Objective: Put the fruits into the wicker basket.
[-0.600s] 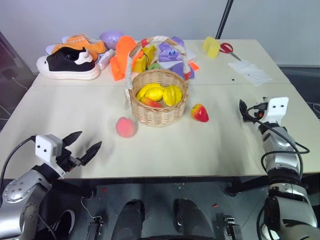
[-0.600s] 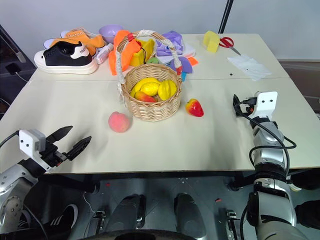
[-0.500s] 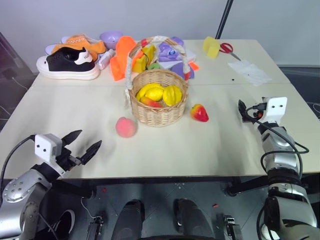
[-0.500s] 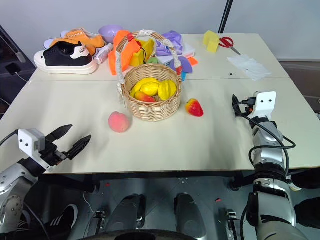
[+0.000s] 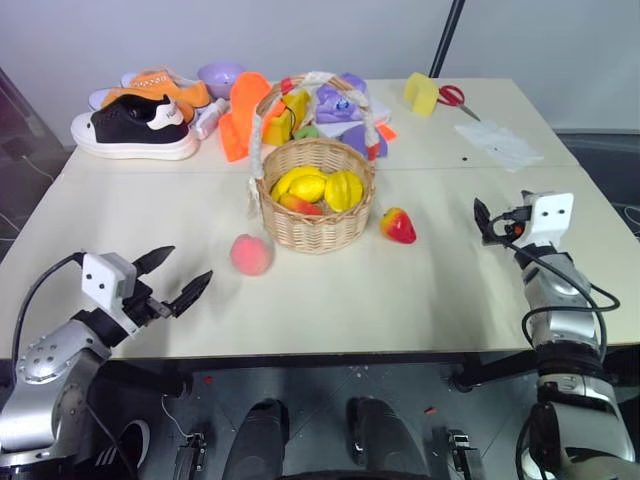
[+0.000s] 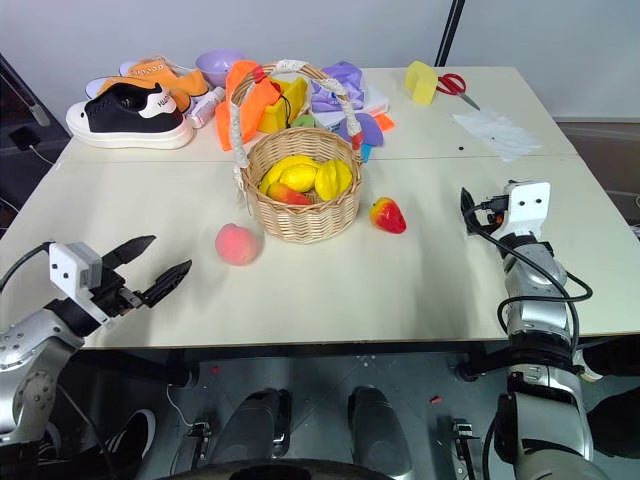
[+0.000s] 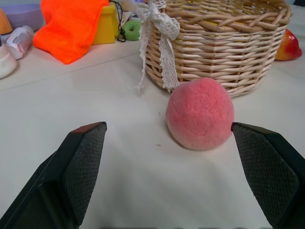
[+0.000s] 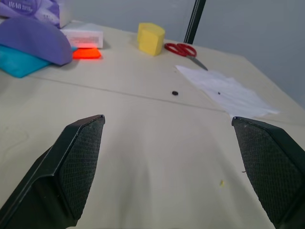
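Left gripper [image 5: 178, 280] jaws spread wide, empty; peach [image 7: 200, 113] just ahead between the fingers, untouched, wicker basket [image 7: 214, 43] behind it. Right gripper [image 5: 484, 222] wide, empty.

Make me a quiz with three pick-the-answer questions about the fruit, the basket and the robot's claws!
1. Where is the peach?
A. inside the wicker basket
B. on the table, just outside the wicker basket
C. in a claw

2. How many fruits lie on the table outside the basket?
A. none
B. two
C. five

3. How is the left claw?
A. open, holding nothing
B. shut on the peach
C. shut on the scissors

Answers:
1 B: the peach sits on the table beside the basket, on the robot's left.
2 B: the peach and the red-and-yellow fruit lie on either side of the basket.
3 A: in the left wrist view its fingers stand wide apart, with the peach ahead of them and untouched.
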Available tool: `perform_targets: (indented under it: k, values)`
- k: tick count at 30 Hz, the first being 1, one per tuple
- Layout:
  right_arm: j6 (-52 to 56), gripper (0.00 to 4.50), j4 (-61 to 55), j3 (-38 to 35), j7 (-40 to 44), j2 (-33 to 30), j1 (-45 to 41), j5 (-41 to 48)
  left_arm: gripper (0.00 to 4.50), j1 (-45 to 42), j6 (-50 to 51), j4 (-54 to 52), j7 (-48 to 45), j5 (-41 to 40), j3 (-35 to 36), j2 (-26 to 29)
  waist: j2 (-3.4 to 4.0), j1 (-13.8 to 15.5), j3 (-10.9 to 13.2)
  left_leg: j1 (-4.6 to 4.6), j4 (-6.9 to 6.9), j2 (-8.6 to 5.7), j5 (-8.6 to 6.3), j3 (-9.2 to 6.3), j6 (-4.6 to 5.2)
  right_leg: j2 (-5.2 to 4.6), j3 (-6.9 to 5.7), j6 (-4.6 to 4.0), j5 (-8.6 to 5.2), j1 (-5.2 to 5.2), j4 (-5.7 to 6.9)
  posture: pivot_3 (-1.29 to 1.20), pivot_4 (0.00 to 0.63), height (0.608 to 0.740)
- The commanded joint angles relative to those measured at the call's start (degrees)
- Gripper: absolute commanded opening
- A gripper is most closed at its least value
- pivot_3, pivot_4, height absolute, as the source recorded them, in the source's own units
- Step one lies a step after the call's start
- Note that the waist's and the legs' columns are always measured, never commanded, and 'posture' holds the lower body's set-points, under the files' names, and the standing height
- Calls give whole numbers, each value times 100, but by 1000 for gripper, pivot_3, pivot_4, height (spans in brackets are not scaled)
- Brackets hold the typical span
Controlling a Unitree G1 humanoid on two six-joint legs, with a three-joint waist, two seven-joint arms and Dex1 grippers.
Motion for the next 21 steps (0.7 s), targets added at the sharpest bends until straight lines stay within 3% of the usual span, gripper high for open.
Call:
perform_targets:
  k: [1,14,21]
  values:
    - [-1,4455,-295,-84,-9,-6,-11,79,4500,-67,-31,-85,-45,-73,29,23,0,0,0,0,0,0,0,0,0,0,0,0,0,0,0,0,150,740]
    - [-11,4455,-401,-30,382,-21,39,176,4500,-289,-193,-165,-311,-188,-22,-58,0,1,0,0,1,-2,0,1,0,-1,0,0,0,0,0,0,150,740]
    - [574,4455,-1787,-45,949,-52,531,720,4500,-537,271,-411,-545,-524,-358,36,1,16,1,-1,2,2,0,0,0,-1,0,2,1,1,0,0,150,740]
